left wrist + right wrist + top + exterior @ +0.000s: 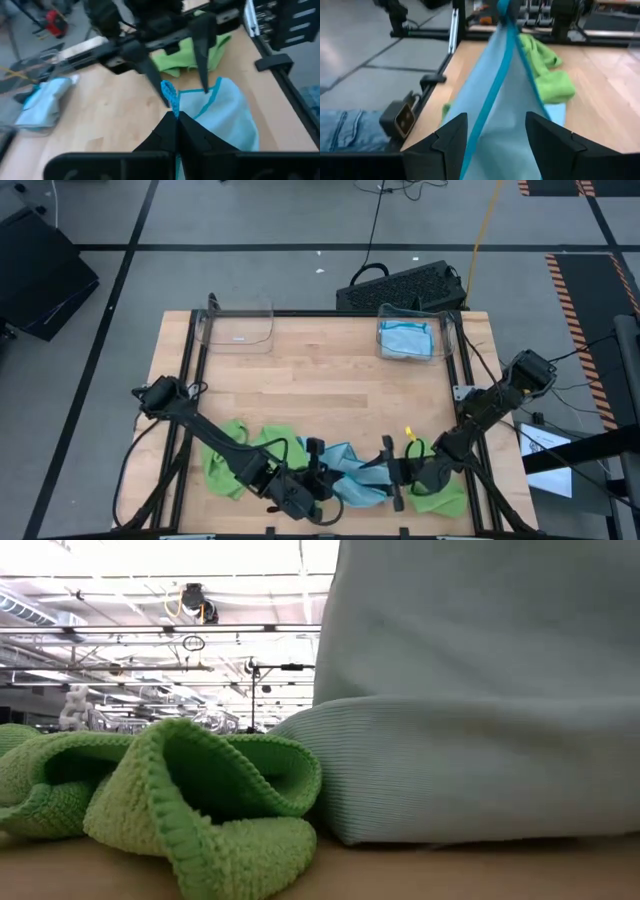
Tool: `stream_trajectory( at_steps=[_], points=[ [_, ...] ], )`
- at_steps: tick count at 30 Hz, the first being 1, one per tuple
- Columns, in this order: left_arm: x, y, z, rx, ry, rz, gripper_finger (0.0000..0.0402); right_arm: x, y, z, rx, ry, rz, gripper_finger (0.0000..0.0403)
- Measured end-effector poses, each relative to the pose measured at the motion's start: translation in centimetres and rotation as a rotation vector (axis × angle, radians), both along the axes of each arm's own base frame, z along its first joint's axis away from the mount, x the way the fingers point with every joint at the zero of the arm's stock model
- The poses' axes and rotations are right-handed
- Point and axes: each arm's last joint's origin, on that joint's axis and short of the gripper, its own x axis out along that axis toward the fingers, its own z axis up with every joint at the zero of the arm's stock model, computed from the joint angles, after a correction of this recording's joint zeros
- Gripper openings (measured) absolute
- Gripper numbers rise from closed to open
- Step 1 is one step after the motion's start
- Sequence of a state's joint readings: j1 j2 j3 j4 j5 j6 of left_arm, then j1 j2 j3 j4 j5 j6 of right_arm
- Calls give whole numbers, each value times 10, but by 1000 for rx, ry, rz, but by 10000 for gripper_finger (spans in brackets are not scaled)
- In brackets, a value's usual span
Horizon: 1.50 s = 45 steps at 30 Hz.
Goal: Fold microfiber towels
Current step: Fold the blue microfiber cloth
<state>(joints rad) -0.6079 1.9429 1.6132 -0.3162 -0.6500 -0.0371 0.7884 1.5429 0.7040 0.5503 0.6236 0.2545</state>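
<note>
A light blue towel (348, 472) with teal edging lies near the table's front edge, between my two grippers. It fills the right of the low view (480, 690). My left gripper (316, 468) is shut on it (177, 121). My right gripper (392, 470) is open. Its fingers stand on either side of the towel's raised, teal-edged ridge (495, 85). I cannot tell whether they touch it. One lime green towel (238, 452) lies crumpled at the front left. Another (442, 496) lies under my right arm. My left gripper pinches the blue towel's teal-edged border (171, 102) between its two shut fingers. The held part is raised off the table, and the cloth runs up to it as a ridge (506, 30). The rest of the towel (225, 115) lies on the wood.
A clear bin (406, 338) at the far right holds folded blue towels. A second clear bin (236, 327) stands at the far left. A dark keyboard-like object (405, 283) lies beyond the far edge. Bare wood (320, 385) lies mid-table.
</note>
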Motion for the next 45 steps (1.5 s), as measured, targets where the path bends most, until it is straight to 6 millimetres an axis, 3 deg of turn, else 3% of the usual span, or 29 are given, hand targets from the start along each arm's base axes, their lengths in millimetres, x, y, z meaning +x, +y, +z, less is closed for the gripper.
stream_trajectory(
  at_steps=[9,17,24,30,35,40,45],
  points=[
    [-46,-43,32,74,-92,-157,7,-3,-1,-7,-9,75,16,194],
    [-77,-68,38,251,-185,-43,5,-4,2,-8,61,119,108,194],
    [-75,-64,38,262,-199,22,16,-8,15,-25,90,178,178,194],
    [-65,-53,39,273,-203,74,5,-12,52,-56,133,252,175,194],
    [-56,-39,44,307,-217,158,13,0,81,-64,69,214,159,194],
    [-53,-29,48,307,-212,173,5,3,79,-61,-4,233,45,194],
    [-54,-28,47,341,-190,172,16,-3,73,-61,34,344,8,194]
  ],
)
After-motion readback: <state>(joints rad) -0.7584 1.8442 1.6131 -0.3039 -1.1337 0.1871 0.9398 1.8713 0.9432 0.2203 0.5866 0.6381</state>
